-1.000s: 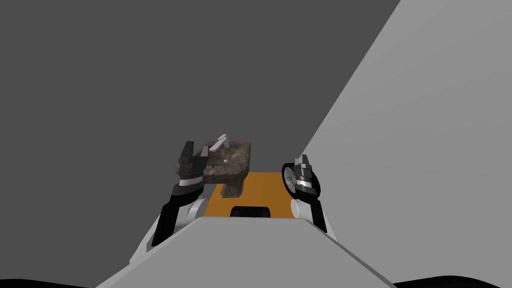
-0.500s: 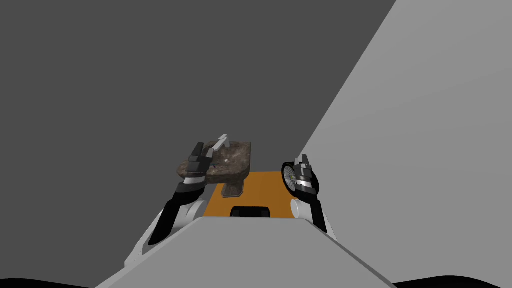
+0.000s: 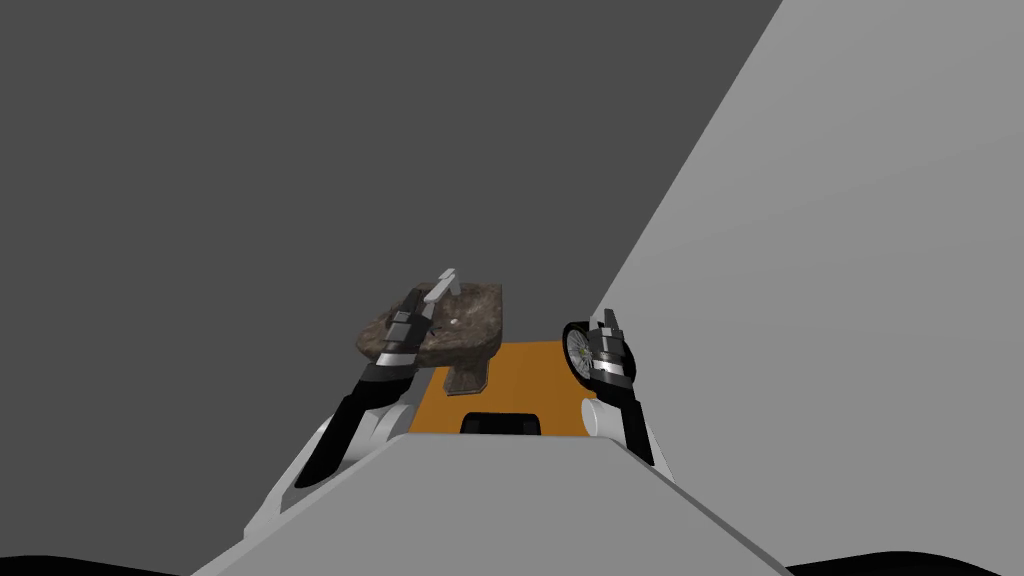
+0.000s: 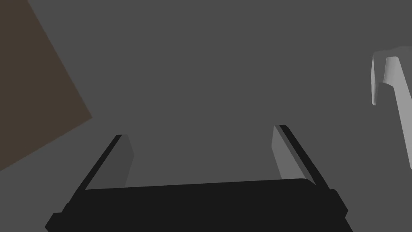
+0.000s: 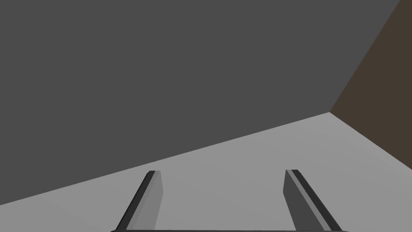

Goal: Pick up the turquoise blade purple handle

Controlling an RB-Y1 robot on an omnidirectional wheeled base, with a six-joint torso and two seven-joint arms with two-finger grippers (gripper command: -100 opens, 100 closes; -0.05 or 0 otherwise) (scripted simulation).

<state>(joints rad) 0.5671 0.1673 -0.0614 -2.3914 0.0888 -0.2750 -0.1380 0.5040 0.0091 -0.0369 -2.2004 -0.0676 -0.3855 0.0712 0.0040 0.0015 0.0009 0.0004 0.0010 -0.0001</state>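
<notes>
A rough brown stone sink [image 3: 470,318] on a pedestal stands in front of me, with a light grey faucet [image 3: 440,284] at its back edge. My left gripper [image 3: 415,302] hangs over the sink's left part, close to the faucet, and covers some of the basin. In the left wrist view the left gripper [image 4: 201,131] is open with nothing between its fingers. The faucet [image 4: 392,84] stands off to one side of it, in front of a dark grey wall. My right gripper [image 3: 603,320] is held up to the right of the sink. Its wrist view shows the right gripper [image 5: 223,171] open and empty.
An orange floor patch [image 3: 530,385] lies under the sink's pedestal [image 3: 466,378]. A spoked wheel [image 3: 575,352] stands just left of my right hand. A dark grey wall [image 3: 300,150] rises behind the sink and a lighter grey wall [image 3: 850,300] closes the right side.
My left hand has swung right and forward, from beside the sink's left edge to over it, closer to the faucet. The right arm has stayed put.
</notes>
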